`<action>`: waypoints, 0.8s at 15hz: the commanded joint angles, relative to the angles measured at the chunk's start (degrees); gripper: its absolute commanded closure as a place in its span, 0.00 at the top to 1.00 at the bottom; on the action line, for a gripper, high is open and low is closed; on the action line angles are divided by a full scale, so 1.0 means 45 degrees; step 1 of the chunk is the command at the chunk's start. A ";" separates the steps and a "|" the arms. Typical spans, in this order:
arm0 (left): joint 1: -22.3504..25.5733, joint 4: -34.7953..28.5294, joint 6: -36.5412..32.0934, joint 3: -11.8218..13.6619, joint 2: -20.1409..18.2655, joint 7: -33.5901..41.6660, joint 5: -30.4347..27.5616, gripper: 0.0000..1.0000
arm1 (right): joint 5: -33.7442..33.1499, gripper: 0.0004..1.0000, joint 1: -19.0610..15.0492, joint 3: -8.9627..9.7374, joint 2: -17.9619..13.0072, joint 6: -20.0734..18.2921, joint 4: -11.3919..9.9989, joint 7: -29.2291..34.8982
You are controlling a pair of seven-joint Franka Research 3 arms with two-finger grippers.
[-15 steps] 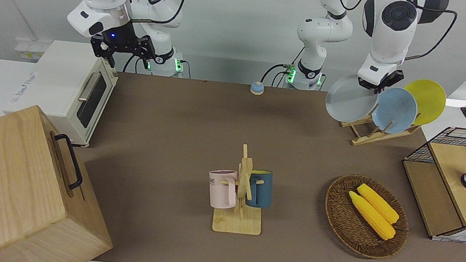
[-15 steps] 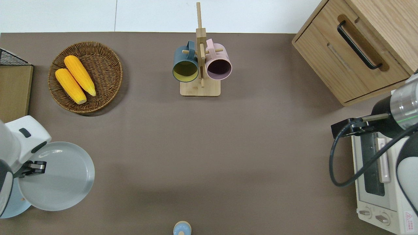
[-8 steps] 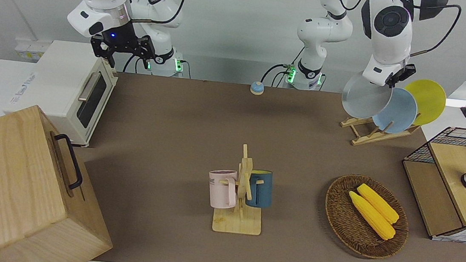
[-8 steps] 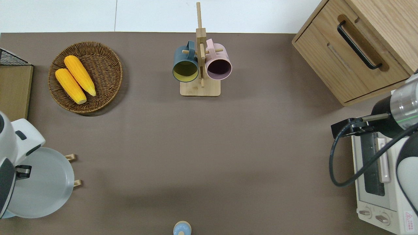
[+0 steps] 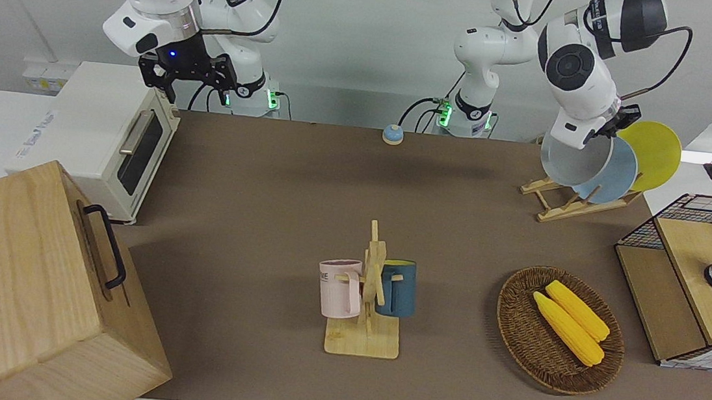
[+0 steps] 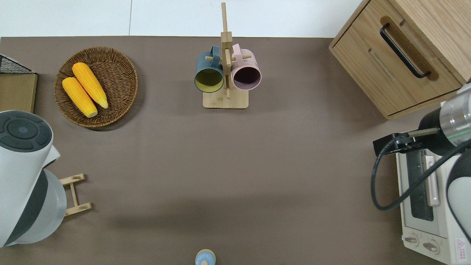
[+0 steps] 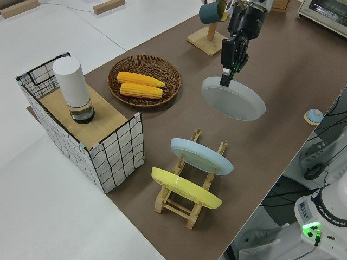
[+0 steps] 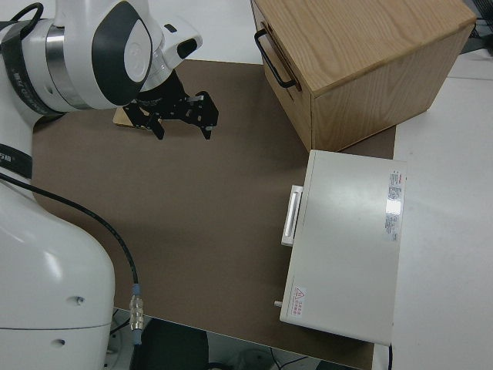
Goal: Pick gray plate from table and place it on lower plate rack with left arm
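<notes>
The lower plate rack (image 7: pixel 187 195), at the left arm's end of the worktop (image 5: pixel 305 188), held two plates standing in its slots: a yellow plate (image 7: pixel 184 188) at the end toward the worktop's edge and a sky-blue plate (image 7: pixel 200 156) in the next slot, with the slots at the rack's other end unfilled. The left gripper (image 7: pixel 230 67) was clamped on the rim of the gray plate (image 7: pixel 234 98), which hung tilted in the air over that unfilled end of the rack, clear of the pegs and just beside the sky-blue plate. In the overhead view the left arm (image 6: pixel 22 162) covered most of the plate and rack, leaving only part of the gray plate and the two rail ends showing. Farther from the robots lay a wicker basket (image 5: pixel 516 333) with two corn cobs (image 5: pixel 569 322) in it, and beside it a wire crate (image 7: pixel 116 154) with a wooden top carrying a white cylinder (image 7: pixel 73 86). A mug tree (image 5: pixel 370 293) near the middle bore a pink mug (image 5: pixel 339 288) and a dark blue mug (image 5: pixel 398 288). A toaster oven (image 5: pixel 120 138) and a wooden cabinet (image 5: pixel 14 285) stood at the right arm's end. The right gripper (image 8: pixel 182 116) was parked with its fingers apart.
</notes>
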 commanded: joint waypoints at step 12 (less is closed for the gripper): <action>-0.0100 -0.1236 0.0503 -0.0018 0.1739 -0.2624 0.1277 0.00 | -0.0082 0.98 -0.0302 0.0272 -0.0026 -0.0143 0.0095 0.0150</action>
